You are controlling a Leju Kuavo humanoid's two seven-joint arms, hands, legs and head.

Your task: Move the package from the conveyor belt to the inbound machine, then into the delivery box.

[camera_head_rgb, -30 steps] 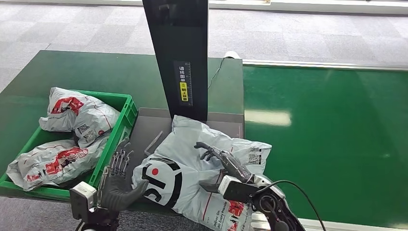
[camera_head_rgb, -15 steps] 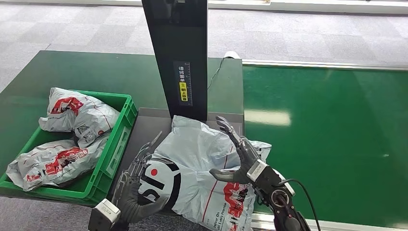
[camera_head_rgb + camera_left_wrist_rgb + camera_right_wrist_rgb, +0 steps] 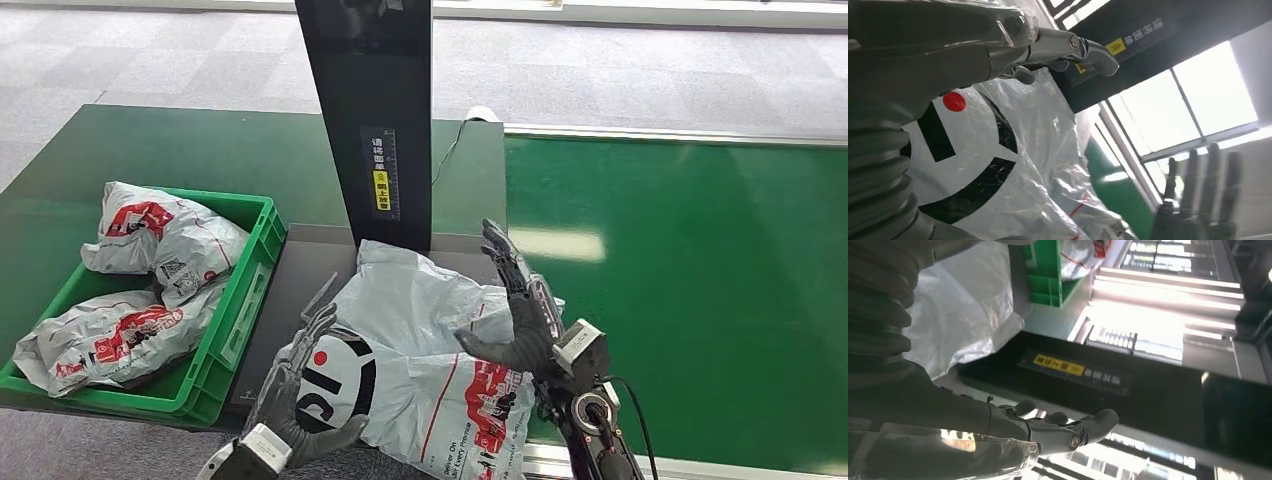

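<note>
A grey-white plastic mailer package [image 3: 420, 345] with a black logo and a red dot lies on the dark platform [image 3: 300, 265] at the foot of the inbound machine's black column [image 3: 372, 110]. My left hand [image 3: 300, 385] is at the package's near left corner, its fingers spread against the logo side. At the package's right edge my right hand [image 3: 520, 310] stands upright with straight fingers, palm toward the package. The left wrist view has the logo [image 3: 973, 150], my left fingers [image 3: 1068, 47] and the far right hand [image 3: 1198, 200]. My right hand [image 3: 1048, 432] is empty in its wrist view, beside the package [image 3: 963, 305].
A green crate [image 3: 262, 235] with two similar mailers [image 3: 165, 240] stands left of the platform on the dark green table. The green conveyor belt [image 3: 690, 290] runs along the right. A cable [image 3: 450, 150] trails behind the column.
My right hand has lifted off the package's top and now stands upright at its right edge. My left hand has moved from beside the crate in to the package's left corner.
</note>
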